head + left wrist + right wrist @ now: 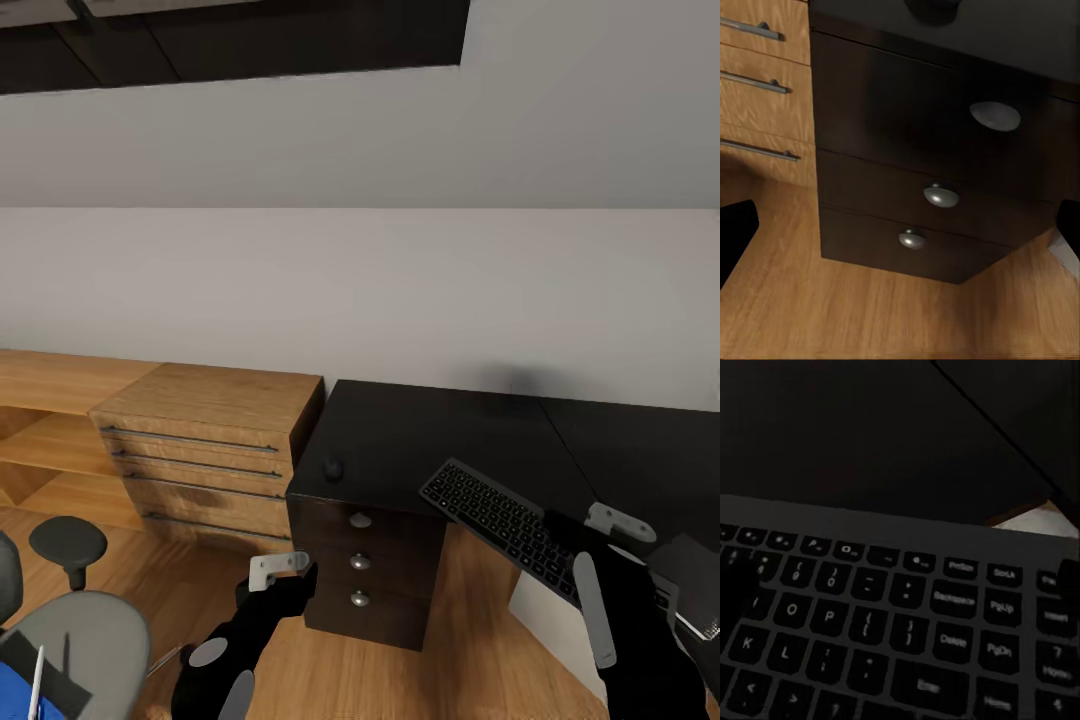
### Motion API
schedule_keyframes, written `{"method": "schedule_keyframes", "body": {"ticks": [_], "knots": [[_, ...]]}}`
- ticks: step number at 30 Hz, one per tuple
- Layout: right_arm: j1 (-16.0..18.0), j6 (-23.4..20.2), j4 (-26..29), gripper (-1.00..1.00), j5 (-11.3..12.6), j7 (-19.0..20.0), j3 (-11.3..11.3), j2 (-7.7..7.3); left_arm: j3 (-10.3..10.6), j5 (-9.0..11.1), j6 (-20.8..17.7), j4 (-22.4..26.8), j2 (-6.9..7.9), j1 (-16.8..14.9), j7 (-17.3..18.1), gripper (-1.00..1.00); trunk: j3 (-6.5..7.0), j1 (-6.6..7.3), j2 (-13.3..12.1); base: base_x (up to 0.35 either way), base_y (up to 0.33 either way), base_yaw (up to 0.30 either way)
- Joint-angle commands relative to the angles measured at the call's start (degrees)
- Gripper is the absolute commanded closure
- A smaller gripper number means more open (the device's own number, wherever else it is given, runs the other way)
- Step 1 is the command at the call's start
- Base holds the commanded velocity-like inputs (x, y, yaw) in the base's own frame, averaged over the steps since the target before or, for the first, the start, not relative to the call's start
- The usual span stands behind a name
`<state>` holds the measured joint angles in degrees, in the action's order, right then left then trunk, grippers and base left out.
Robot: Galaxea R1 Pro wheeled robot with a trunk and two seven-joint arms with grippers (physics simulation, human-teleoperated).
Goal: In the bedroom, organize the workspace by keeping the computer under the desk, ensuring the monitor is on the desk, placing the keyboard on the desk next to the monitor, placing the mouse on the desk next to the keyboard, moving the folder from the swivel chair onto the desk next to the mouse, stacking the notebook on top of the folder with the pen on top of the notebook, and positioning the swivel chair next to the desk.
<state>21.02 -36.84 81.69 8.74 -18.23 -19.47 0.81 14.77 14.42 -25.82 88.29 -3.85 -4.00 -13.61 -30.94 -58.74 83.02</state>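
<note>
Keyboard (pixel 500 520) lies on the black worktop (pixel 420 435), our right tool (pixel 600 545) over its near end, grip impossible to judge. Mouse (pixel 333 468) sits to the left of it. Our left tool (pixel 290 572) gapes empty before the dark drawers (pixel 365 575).

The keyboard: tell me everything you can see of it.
The keyboard is a slim black rectangular board with pale-lettered keys; the right wrist view shows Backspace, Enter, Delete, PgUp and PgDn legends. It lies flat on the black desk, set at an angle to the desk's front edge, with its near end running out past that edge. The right gripper is over that end; whether it grips the keyboard cannot be told.
</note>
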Motion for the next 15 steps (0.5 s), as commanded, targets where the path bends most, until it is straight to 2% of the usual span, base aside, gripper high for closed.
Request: {"method": "schedule_keyframes", "body": {"ticks": [1, 8, 10, 15], "knots": [[-0.36, -0.14, 0.77, -1.0, 0.6, -0.46, -0.01, 0.23, 0.09, 0.61, -0.2, 0.07, 0.01, -0.04, -0.54, -1.0, -0.06, 0.03, 0.04, -0.258, 0.0, 0.0], [-3.49, -0.3, 5.34, -1.0, 0.58, -0.49, 0.26, 2.61, 0.09, 0.61, -0.2, 0.04, 0.02, -0.04, -0.54, -1.0, -0.06, 0.03, 0.04, -0.308, 0.0, 0.0], [-4.09, -0.47, 5.92, -1.0, 0.58, -0.49, 1.03, 4.07, 0.09, 0.55, -0.2, 0.05, 0.05, -0.04, -0.48, -1.0, -0.06, 0.03, 0.04, -0.33, 0.0, 0.0], [-4.27, -0.52, 5.95, -1.0, 0.58, -0.49, 1.79, 4.59, 0.09, 0.55, -0.2, 0.04, 0.06, -0.04, -0.45, -1.0, -0.06, 0.03, 0.04, -0.333, 0.0, 0.0]]}}
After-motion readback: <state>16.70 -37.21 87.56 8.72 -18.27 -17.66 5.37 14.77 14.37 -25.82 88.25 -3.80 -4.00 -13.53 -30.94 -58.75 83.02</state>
